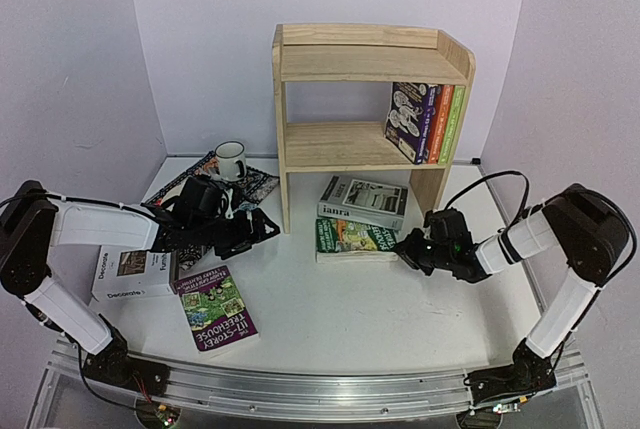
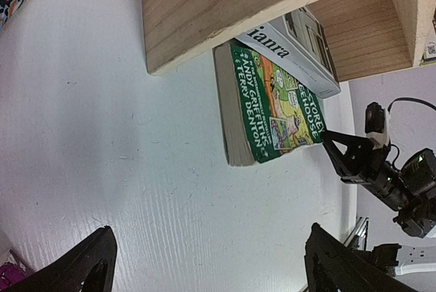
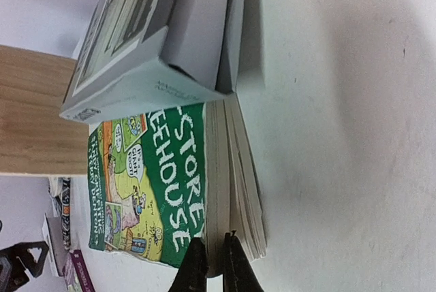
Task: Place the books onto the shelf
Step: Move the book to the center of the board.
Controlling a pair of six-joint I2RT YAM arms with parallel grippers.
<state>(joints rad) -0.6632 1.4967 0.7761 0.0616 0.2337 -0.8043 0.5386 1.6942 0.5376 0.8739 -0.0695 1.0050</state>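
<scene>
Right claw (image 3: 214,265): fingers drawn together, pinching the thin edge at the near corner of the green book (image 1: 355,239). Right arm folded at the elbow by the bench's right edge, forearm stretched low and leftward, wrist level with the book.

Left claw (image 2: 211,265): fingers spread wide apart, holding nothing, poised above bare bench (image 1: 400,319) just left of the shelf's left side panel. Left arm reaching in from the left, white forearm lying nearly level, claw pointing right toward the green book.

Shelf (image 1: 370,59): pine, two tiers, upright at the back of the bench.

Books on the shelf: dark purple book (image 1: 408,121), orange book (image 1: 437,124) and light green book (image 1: 455,124), upright, side by side at the right end of the lower tier.

Books on the bench: green book flat at the shelf's foot; ianra book (image 1: 362,199) lying on it, askew; purple book (image 1: 217,307) flat near the front, left of centre; Decorate book (image 1: 133,274) flat at the left, under the left forearm.

Other: mug (image 1: 230,159) upright on the placemat (image 1: 265,184), left of the shelf.
</scene>
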